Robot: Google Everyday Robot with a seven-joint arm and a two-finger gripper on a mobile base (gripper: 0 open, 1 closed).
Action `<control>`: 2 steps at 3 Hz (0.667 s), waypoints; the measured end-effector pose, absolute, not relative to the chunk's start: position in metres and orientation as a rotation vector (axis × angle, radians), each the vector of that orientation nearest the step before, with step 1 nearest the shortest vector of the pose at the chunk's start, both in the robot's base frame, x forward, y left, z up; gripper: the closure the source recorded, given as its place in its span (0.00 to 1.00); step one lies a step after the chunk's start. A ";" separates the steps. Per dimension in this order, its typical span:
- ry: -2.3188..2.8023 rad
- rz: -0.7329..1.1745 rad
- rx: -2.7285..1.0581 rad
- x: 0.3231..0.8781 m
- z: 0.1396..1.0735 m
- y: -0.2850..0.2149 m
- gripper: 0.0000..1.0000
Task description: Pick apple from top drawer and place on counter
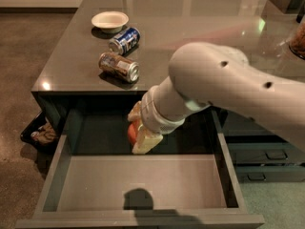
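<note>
My gripper point(135, 133) hangs above the open top drawer point(138, 185), near its back, just below the counter's front edge. Its pale fingers point(145, 142) are shut on the small red apple point(132, 133), which shows between them and is lifted off the drawer floor. The glossy dark grey counter point(190, 37) lies behind and above. My arm point(224, 87) reaches in from the right and hides the drawer's back right part.
On the counter's left part lie a blue can point(124, 40) and a brown can point(119, 67), both on their sides, with a white bowl point(110, 20) behind them. Narrower handled drawers point(267, 155) are at the right. A dark bin point(40, 133) stands on the floor at the left.
</note>
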State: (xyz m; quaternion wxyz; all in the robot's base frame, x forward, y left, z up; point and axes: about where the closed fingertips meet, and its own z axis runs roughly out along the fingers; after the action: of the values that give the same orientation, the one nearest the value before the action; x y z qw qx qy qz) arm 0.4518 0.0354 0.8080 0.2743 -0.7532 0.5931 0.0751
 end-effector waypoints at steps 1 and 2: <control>1.580 0.168 -2.008 0.451 0.827 0.034 1.00; 1.580 0.168 -2.008 0.451 0.827 0.034 1.00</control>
State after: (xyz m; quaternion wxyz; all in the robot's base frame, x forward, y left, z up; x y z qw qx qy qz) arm 0.4508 0.0336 0.8273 0.2864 -0.7513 0.5912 0.0630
